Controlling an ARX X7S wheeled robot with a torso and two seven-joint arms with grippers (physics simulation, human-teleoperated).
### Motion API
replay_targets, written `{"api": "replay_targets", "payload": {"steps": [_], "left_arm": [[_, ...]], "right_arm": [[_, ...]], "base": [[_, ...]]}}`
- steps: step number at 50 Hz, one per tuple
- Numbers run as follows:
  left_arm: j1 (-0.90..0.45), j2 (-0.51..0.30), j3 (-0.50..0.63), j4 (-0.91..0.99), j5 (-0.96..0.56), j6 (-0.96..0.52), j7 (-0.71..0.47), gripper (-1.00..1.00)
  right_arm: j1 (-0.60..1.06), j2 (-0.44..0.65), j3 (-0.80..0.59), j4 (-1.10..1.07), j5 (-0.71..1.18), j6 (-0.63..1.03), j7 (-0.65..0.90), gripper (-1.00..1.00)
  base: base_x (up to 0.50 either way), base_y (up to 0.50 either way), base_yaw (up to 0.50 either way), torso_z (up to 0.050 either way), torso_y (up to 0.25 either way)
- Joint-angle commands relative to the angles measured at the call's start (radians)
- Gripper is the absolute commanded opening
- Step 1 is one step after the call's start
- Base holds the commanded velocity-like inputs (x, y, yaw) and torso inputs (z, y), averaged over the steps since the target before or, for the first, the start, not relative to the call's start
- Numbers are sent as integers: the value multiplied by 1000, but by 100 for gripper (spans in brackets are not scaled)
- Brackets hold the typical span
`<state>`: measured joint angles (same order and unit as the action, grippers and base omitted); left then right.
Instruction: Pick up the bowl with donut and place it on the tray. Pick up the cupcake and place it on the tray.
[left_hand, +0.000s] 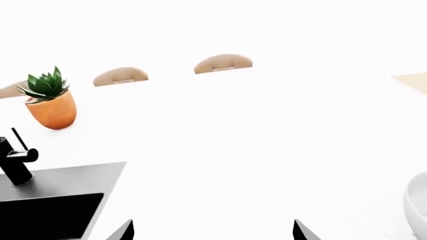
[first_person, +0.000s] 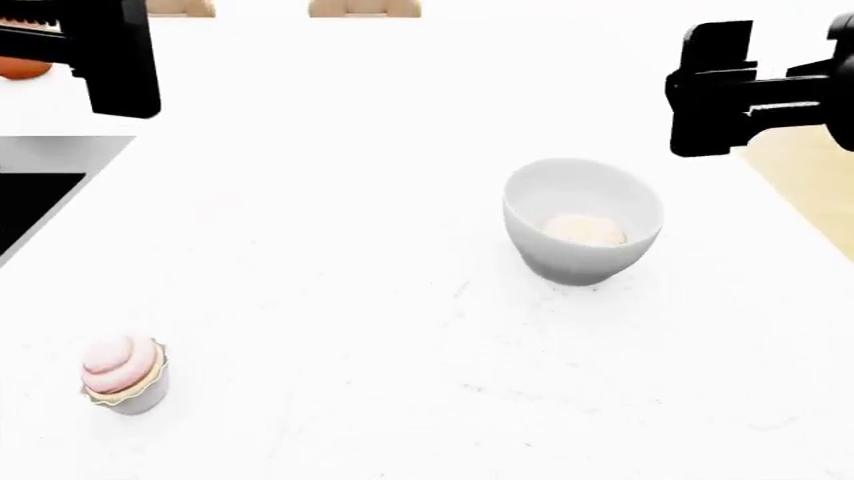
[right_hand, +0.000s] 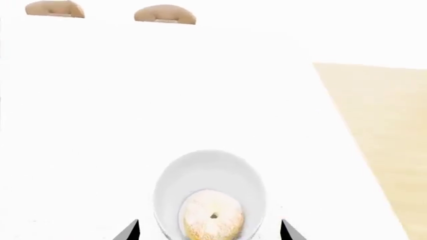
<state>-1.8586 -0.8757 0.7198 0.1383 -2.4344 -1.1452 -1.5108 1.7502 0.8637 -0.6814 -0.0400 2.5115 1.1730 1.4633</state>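
Observation:
The white bowl (first_person: 583, 222) stands on the white counter right of centre with the pale sugared donut (first_person: 583, 230) inside. In the right wrist view the bowl (right_hand: 210, 175) and donut (right_hand: 212, 215) lie between my right gripper's (right_hand: 209, 231) open fingertips, well below them. In the head view the right gripper (first_person: 714, 90) hovers above and to the right of the bowl. The pink-frosted cupcake (first_person: 123, 374) stands at the front left. My left gripper (left_hand: 213, 231) is open and empty, raised at the far left (first_person: 100, 55). The bowl's edge (left_hand: 417, 205) shows in the left wrist view. Part of the tray is in view at the right.
A black sink basin (left_hand: 47, 215) with a black faucet (left_hand: 17, 162) lies at the counter's left. An orange plant pot (left_hand: 52, 107) stands behind it. Chair backs (left_hand: 223, 63) line the far edge. The wooden tray lies on the counter at the right.

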Motion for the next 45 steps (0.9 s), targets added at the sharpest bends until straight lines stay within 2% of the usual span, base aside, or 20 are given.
{"api": "replay_targets", "payload": {"steps": [1,6,15,20,27,34,45], "left_arm": [[-27,-11,31,5,-2,15,12,100],[-27,-22,36,12,-1,24,19,100],[-20,-37,47,18,10,32,38,100],[-8,-40,49,24,24,39,53,100],[4,-45,54,28,37,45,68,100],[14,-58,57,38,41,52,78,100],[-1,-66,68,42,32,56,76,100]], "right_arm": [[118,12,-222,197,66,12,94,100],[167,5,-276,260,65,15,74,100],[135,-18,-302,258,104,27,-3,100],[103,-25,-301,270,17,53,-41,100],[37,-34,-257,320,-82,-60,-107,100],[-51,-20,-220,300,-88,-208,-123,100],[-166,12,-183,168,89,-435,-39,100]], "base": [[0,0,0,0,0],[0,0,0,0,0],[0,0,0,0,0],[0,0,0,0,0],[0,0,0,0,0],[0,0,0,0,0],[0,0,0,0,0]]}}
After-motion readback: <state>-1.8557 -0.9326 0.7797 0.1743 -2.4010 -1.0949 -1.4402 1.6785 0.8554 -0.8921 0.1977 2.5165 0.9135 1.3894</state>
